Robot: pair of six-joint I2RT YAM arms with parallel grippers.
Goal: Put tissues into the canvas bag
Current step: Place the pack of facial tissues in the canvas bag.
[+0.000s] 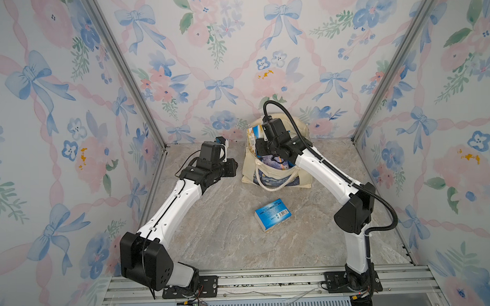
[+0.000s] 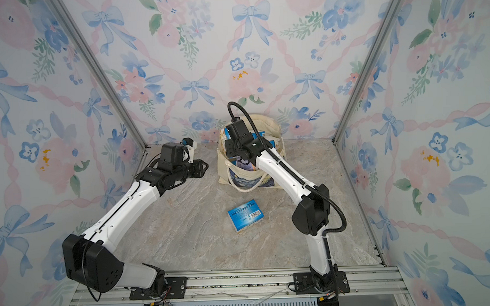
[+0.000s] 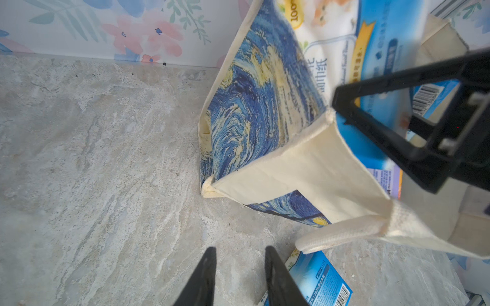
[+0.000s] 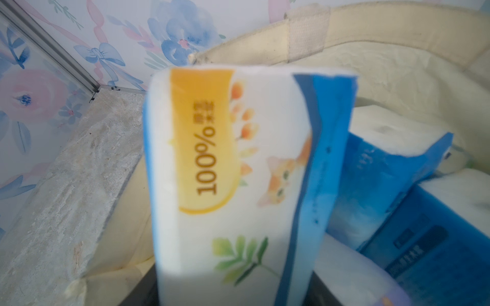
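The canvas bag [image 1: 248,166] [image 2: 224,162] stands open at the back of the table, cream with a blue swirl print. My right gripper [image 1: 259,144] [image 4: 233,291] hangs over its mouth, shut on a white-and-blue tissue pack [image 4: 225,172] [image 1: 255,134] with a cat print. More blue tissue packs [image 4: 384,190] lie inside the bag. Another blue pack [image 1: 272,214] [image 2: 245,215] [image 3: 318,280] lies loose on the table in front of the bag. My left gripper [image 3: 240,262] [image 1: 232,167] is left of the bag, open and empty above the bare table.
The bag's rope handle [image 1: 270,190] [image 3: 342,233] droops over its front. Floral walls close in the back and both sides, with metal posts [image 1: 129,73] in the corners. An aluminium rail [image 1: 270,281] runs along the front edge.
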